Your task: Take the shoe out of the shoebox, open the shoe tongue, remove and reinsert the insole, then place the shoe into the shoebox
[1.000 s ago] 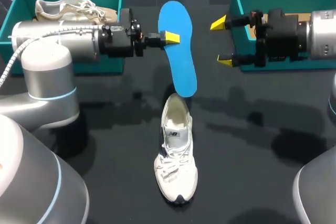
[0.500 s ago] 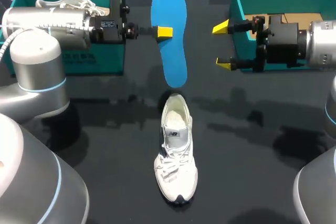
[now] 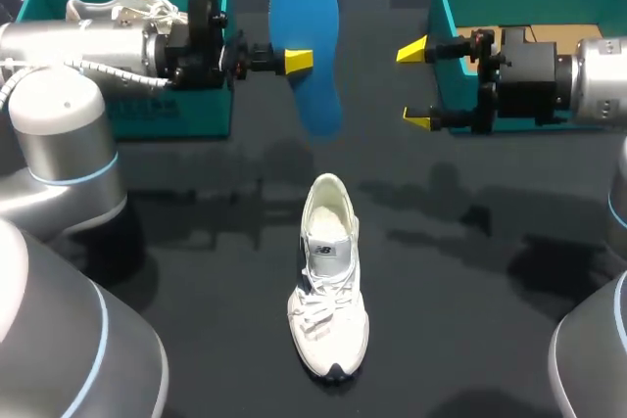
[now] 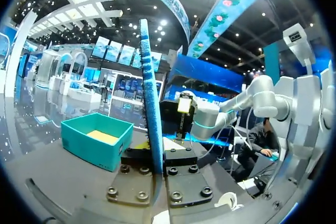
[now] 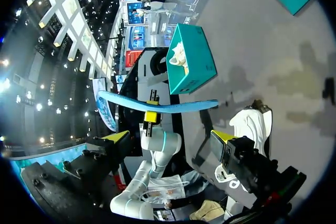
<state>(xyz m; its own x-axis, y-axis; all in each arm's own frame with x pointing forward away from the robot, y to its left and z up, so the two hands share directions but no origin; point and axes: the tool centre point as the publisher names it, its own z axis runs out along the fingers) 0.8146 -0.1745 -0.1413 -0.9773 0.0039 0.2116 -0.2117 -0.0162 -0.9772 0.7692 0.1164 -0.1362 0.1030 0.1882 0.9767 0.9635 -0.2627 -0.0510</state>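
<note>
A white sneaker (image 3: 328, 276) lies in the middle of the table, toe toward the front edge, its heel opening facing away. Above and behind it hangs the blue insole (image 3: 306, 41), well apart from the shoe. My left gripper (image 3: 294, 59) is shut on the insole's edge; in the left wrist view the insole (image 4: 151, 103) stands edge-on, pinched between the fingers. My right gripper (image 3: 415, 83) is open and holds nothing, level with the insole, in front of the right teal shoebox (image 3: 588, 120). From the right wrist the insole (image 5: 157, 106) lies ahead of my open right gripper (image 5: 169, 137), the sneaker (image 5: 252, 124) beside it.
The left teal shoebox (image 3: 167, 115) at the back left holds a second pale shoe (image 3: 127, 9). The right shoebox has brown card on its floor (image 3: 573, 34). Dark table top surrounds the sneaker on all sides.
My left arm has lifted the insole up and back to the left, so its lower end has come away from the sneaker's heel. The right gripper has stayed open and barely shifted.
</note>
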